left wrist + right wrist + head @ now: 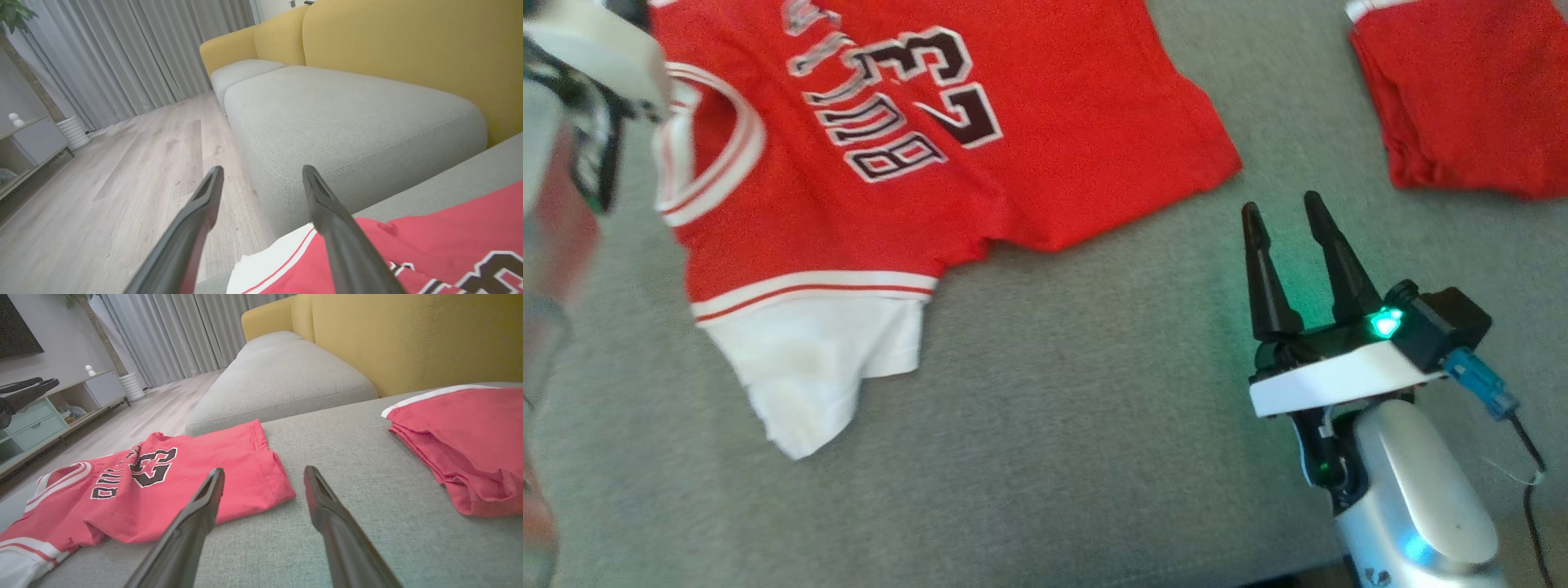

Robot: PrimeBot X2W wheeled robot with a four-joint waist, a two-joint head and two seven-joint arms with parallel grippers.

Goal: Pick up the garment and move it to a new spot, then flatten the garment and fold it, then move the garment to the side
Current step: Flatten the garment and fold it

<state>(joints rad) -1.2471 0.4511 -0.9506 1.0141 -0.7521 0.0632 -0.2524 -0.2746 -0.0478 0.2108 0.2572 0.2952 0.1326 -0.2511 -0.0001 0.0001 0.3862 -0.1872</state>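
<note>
The red jersey [1094,122] with white trim and a black 23 lies face up near the left edge of the grey fabric sofa cushion [1054,425]. A careless tug there could, I judge, slide it to the floor. The left gripper [263,173] hovers over its white-trimmed end, fingers spread and empty. The right gripper [1282,206] is poised above bare cushion beside the hem, parted and empty.

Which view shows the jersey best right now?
The right wrist view: the jersey lies almost whole on the grey cushion, collar to hem. The head view looks down on it from close up but crops its top edge. The left wrist view catches a white-trimmed corner at the bottom, partly behind a finger.
</note>
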